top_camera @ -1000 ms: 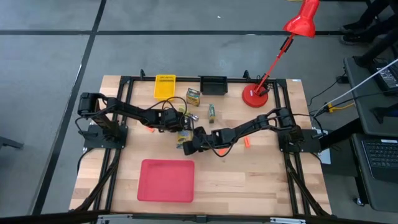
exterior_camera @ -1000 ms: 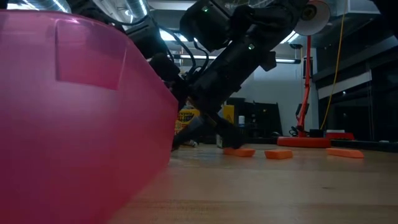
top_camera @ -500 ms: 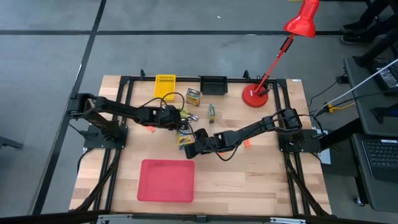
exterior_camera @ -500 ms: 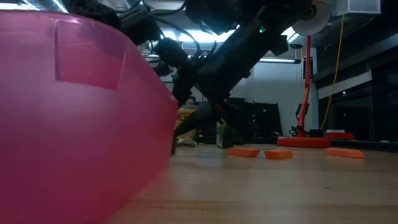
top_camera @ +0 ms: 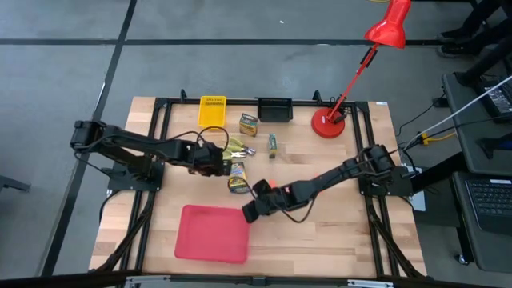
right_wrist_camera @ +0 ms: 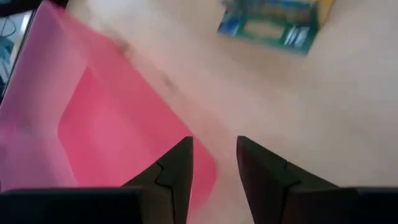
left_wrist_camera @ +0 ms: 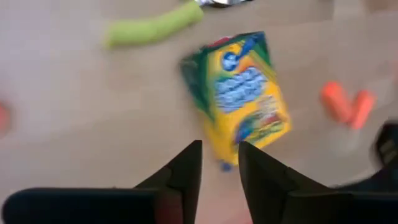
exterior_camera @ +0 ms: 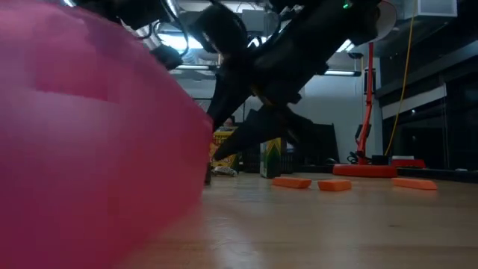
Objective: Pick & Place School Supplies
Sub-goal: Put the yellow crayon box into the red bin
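Note:
A green-and-yellow crayon box (top_camera: 238, 185) lies flat on the wood, just beyond the fingertips of my open left gripper (top_camera: 216, 162), as the left wrist view shows (left_wrist_camera: 239, 99). A yellow-green implement (left_wrist_camera: 152, 28) and orange pieces (left_wrist_camera: 345, 102) lie around it. My right gripper (top_camera: 250, 212) stands open at the far right corner of the red tray (top_camera: 210, 234), one finger over the tray and one over the wood (right_wrist_camera: 214, 162). Two more crayon boxes (top_camera: 248, 124) (top_camera: 273, 144) stand farther back. My left gripper touches nothing. My right gripper slants down from the table's right onto the tray's far right rim (right_wrist_camera: 202, 155), its fingers (right_wrist_camera: 174, 171) standing on either side of that rim. I cannot tell whether they touch it.
A yellow box (top_camera: 212, 110) and a black box (top_camera: 274, 108) stand at the far edge. The red lamp's base (top_camera: 328, 124) is at the far right. Orange pieces (exterior_camera: 334, 185) lie on the wood right of the middle.
My left gripper has drawn back toward the table's left edge, away from the crayon box, which now lies on the wood. My right gripper has gone toward the near edge, onto the tray's far right corner. The tray has shifted slightly.

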Available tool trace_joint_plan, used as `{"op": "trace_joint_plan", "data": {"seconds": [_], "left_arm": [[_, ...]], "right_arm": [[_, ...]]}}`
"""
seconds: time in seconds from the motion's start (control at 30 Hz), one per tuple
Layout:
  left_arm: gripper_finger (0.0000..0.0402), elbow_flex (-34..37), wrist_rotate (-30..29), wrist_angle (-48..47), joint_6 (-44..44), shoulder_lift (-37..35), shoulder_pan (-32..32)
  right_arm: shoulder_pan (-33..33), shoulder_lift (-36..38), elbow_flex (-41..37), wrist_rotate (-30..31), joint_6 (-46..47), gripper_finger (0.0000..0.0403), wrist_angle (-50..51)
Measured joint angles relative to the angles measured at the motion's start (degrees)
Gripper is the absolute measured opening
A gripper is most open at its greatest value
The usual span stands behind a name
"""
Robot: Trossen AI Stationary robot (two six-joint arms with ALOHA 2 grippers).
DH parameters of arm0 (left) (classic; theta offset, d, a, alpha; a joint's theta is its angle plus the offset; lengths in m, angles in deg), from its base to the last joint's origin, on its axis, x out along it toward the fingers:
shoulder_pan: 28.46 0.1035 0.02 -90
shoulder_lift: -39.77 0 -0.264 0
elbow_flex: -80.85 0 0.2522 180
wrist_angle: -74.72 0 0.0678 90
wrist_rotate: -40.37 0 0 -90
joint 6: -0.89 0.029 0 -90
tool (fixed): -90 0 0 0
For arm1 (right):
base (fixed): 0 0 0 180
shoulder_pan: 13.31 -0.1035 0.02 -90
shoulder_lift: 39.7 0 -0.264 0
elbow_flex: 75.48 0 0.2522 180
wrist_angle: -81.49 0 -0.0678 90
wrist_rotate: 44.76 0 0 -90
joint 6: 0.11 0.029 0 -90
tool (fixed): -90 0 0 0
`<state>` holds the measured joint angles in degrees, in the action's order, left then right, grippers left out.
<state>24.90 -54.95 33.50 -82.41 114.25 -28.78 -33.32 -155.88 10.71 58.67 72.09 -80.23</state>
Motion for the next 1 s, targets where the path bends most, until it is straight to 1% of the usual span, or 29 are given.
{"op": "trace_joint_plan", "data": {"seconds": [0.13,0.23,0.33,0.4,0.63,0.77,0.87,0.93,1.0], "left_arm": [[0.0123,-0.07,-2.3,4.76,-4.36,2.82,-0.02],[0.013,-0.09,-3.64,4.03,-6.35,4.99,0.0],[0.013,-0.07,-3.4,2.94,-8.12,6.89,0.0],[0.0125,-0.07,-3.03,4.13,-8.48,8.34,0.0],[0.01,-0.07,-2.38,8.31,-9.22,12.26,0.02],[0.0083,-0.07,-2.36,8.86,-9.44,13.26,0.02],[0.0054,-0.07,-2.47,9.93,-8.36,13.68,0.04],[0.0022,-0.07,-3.25,10.34,-8.06,13.67,0.02],[0.0008,-0.07,-4.05,10.4,-7.73,13.59,0.02]], "right_arm": [[-2.69,0.02,0.02,0.77,2.12,0.0128,-0.09],[-4.4,0.05,0.04,1.17,3.83,0.0128,0.32],[-6.08,0.09,0.04,2.34,5.56,0.0128,1.13],[-7.07,0.81,0.04,3.21,6.44,0.0128,2.62],[-8.69,4.3,0.13,8.68,7.52,0.0128,7.03],[-9.55,5.2,0.13,9.8,7.72,0.0128,8.41],[-10.35,5.51,0.15,10.47,8.42,0.0128,9.13],[-11.06,5.49,0.13,11.15,9.24,0.0128,10.03],[-11.7,5.49,0.15,11.35,10.03,0.0128,10.23]]}}
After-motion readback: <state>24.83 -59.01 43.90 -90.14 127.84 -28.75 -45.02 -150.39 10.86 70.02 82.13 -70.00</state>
